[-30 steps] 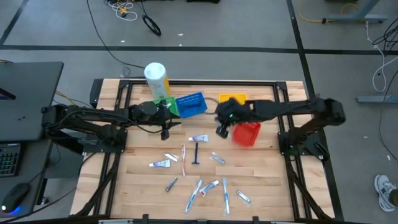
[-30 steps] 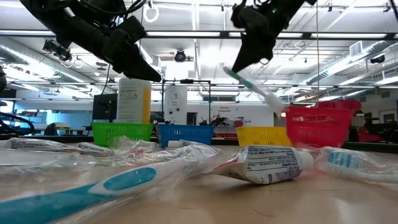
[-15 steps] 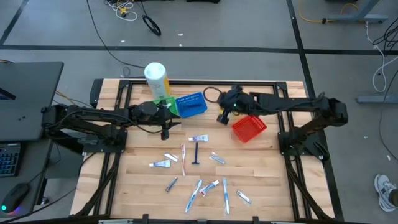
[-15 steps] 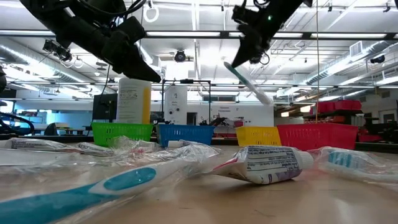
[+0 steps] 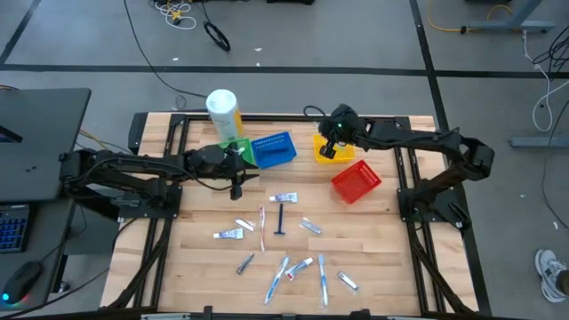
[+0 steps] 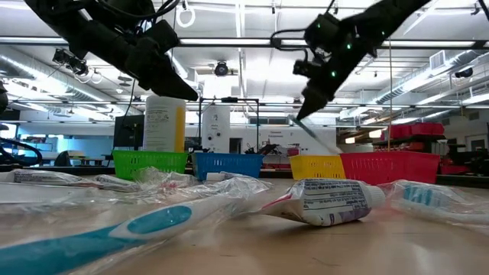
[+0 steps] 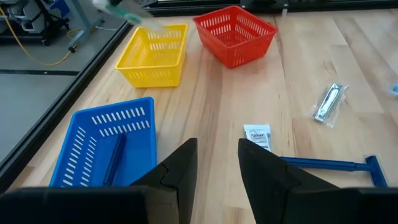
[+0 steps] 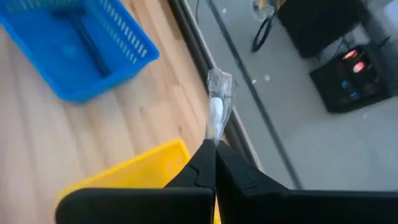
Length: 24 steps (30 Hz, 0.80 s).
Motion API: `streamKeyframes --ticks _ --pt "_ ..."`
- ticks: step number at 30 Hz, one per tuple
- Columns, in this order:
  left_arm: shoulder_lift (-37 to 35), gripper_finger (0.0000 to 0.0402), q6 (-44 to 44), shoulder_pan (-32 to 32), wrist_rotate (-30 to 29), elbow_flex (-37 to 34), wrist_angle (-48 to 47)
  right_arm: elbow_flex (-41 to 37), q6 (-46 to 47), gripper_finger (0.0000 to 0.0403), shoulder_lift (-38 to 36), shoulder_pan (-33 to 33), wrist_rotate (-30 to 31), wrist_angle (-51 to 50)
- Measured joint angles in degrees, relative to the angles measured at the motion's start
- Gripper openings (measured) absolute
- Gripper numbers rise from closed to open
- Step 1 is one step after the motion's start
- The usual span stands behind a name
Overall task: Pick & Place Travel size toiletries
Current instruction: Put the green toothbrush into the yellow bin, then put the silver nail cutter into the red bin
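Observation:
My right gripper (image 5: 327,149) hangs over the yellow basket (image 5: 347,156), shut on a clear-wrapped toothbrush (image 8: 216,106). The low view shows that toothbrush (image 6: 317,136) slanting down below the gripper (image 6: 306,111). My left gripper (image 5: 236,188) stands open above the table near the blue basket (image 5: 274,149), with nothing between its fingers (image 7: 183,165). Small tubes (image 5: 284,197), a dark blue razor (image 5: 281,218) and more toothbrushes (image 5: 277,277) lie flat on the wooden table. Another dark blue item (image 7: 115,155) lies in the blue basket. My right gripper pinches the wrapped toothbrush between its two shut fingers. A short wrapped end (image 8: 216,121) sticks out past the fingertips. The toothbrush is lifted clear above the yellow basket and slants downward; the rest of it is hidden by the gripper in the wrist view.
A green basket (image 5: 238,151) and a large white-and-yellow bottle (image 5: 223,114) stand at the far left. The red basket (image 5: 356,182) sits to the right of the loose items. A nail clipper in a wrapper (image 7: 328,102) lies on the wood.
My right gripper has swung from beside the red basket toward the table's far edge, coming over the yellow basket, and has rolled; the toothbrush went with it, still held. The red basket, blurred a second ago, now lies still.

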Motion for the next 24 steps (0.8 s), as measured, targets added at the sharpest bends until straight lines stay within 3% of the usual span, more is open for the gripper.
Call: streamKeyframes --ticks 10,24 --pt "0.00 0.0124 -0.59 0.00 -0.09 0.02 0.09 -9.38 -5.45 0.0008 0.42 -2.00 0.02 5.86" --pt "0.00 0.0124 -0.83 0.00 -0.46 0.02 0.09 -9.94 -2.37 0.0089 0.40 -1.96 -0.02 6.08"
